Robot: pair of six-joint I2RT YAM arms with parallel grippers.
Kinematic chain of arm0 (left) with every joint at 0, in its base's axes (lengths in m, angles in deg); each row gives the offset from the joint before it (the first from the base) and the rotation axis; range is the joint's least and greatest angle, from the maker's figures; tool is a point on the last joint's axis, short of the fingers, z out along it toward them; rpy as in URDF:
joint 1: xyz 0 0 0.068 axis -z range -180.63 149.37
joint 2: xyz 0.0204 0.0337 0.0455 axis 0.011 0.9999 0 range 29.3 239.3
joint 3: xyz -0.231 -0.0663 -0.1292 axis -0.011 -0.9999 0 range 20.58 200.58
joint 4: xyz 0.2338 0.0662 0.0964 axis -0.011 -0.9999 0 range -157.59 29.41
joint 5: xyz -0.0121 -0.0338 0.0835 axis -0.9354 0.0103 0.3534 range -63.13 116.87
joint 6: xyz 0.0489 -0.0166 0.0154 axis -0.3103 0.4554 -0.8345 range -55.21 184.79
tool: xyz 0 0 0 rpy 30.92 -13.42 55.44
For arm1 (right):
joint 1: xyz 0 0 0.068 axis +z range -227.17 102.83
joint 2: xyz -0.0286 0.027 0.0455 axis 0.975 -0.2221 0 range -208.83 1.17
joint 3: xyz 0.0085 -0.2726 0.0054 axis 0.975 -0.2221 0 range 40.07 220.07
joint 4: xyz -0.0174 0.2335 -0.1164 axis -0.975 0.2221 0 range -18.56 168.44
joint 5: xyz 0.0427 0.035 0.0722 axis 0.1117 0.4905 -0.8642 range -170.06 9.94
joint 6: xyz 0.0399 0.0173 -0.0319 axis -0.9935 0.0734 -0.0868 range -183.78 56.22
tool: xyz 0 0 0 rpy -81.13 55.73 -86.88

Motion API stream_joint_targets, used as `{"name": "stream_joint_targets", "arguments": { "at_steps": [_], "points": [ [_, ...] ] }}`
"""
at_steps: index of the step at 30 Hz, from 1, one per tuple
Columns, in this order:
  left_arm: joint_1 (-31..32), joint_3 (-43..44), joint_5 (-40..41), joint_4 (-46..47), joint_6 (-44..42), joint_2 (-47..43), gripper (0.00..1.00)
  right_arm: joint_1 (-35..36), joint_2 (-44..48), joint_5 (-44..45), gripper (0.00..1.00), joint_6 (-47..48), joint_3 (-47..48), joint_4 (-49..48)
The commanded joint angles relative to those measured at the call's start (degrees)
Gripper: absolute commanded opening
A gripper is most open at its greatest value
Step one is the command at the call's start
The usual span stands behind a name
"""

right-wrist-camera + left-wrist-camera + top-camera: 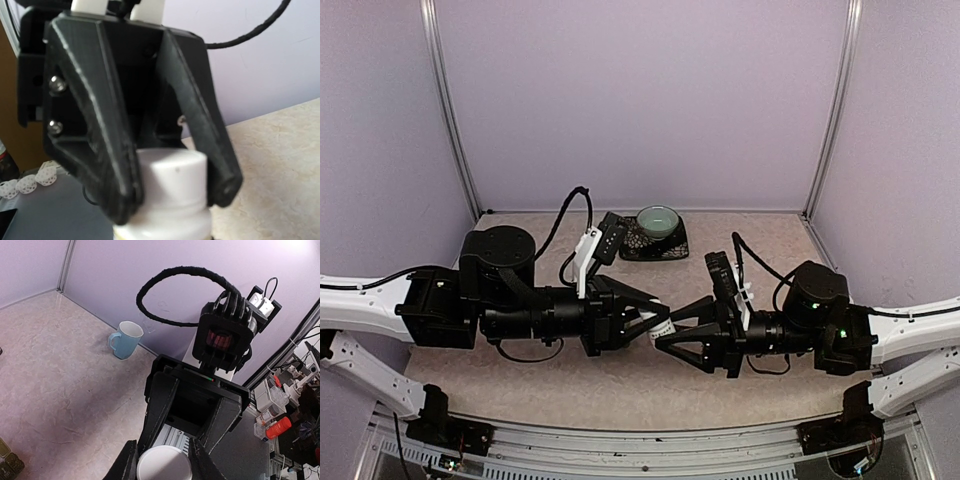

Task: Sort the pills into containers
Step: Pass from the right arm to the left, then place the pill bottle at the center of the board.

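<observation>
Closest to the lens is the white pill bottle (170,167), held up off the table (60,390) between the two arms. The left gripper (175,196) is closed tight on its narrower cap end. The wider body points toward the right gripper (666,330), whose fingers narrow around it, but their tips are hidden and I can't tell whether they clamp. The bottle's long axis seems to tilt steeply down toward the right gripper. Both forearms are raised and horizontal, wrists meeting mid-table. The containers (9,462), a dark green strip, sit on the table at the lower-left edge of the left wrist view, well apart from either gripper.
</observation>
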Motion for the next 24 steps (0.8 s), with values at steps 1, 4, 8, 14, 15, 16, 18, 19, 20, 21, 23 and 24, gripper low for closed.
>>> {"name": "stream_joint_targets", "arguments": {
  "at_steps": [1,4,8,14,15,16,18,19,20,21,23,24],
  "points": [
    [-0.3,1.0,2.2,-0.4,0.6,-0.6,0.27,-0.3,1.2,2.6,0.38,1.3,-0.4,-1.5],
    [-0.9,0.8,4.8,-1.8,1.2,-1.0,0.27,-0.3,1.1,3.4,0.59,1.8,-0.3,-0.6],
    [-2.9,0.1,8.1,-4.0,2.2,-2.3,0.27,-0.3,1.6,5.8,0.82,1.9,-0.6,1.2],
    [-7.9,-0.3,17.1,-11.6,3.3,-2.8,0.27,-0.3,3.0,11.1,0.93,1.3,-1.8,4.4],
    [-9.1,-0.6,18.6,-12.8,3.4,-2.5,0.27,-0.3,3.3,11.8,0.94,1.2,-2.2,4.7],
    [-10.9,-1.2,19.4,-13.5,3.2,-2.1,0.28,-0.3,3.6,12.3,0.94,1.1,-2.6,4.8],
    [-17.0,-4.3,17.3,-11.9,2.9,-1.8,0.28,-0.3,4.2,13.1,0.95,0.8,-3.4,4.8],
    [-20.1,-6.0,15.3,-10.5,3.0,-1.7,0.28,-0.3,4.5,13.2,0.95,0.6,-3.7,4.7],
    [-23.3,-7.8,13.4,-9.5,3.1,-1.5,0.28,-0.3,4.8,13.4,0.96,0.5,-4.1,4.8],
    [-25.9,-9.3,12.5,-7.4,3.1,-1.3,0.28,-0.3,5.2,13.5,0.96,0.4,-4.4,4.8],
    [-30.4,-10.8,12.3,-5.9,3.0,0.0,0.28,-0.3,6.1,13.7,0.97,0.2,-5.1,5.0],
    [-32.0,-11.1,13.3,-5.4,2.7,1.0,0.28,-0.3,6.7,13.8,0.97,0.1,-5.3,5.1]
  ]
}}
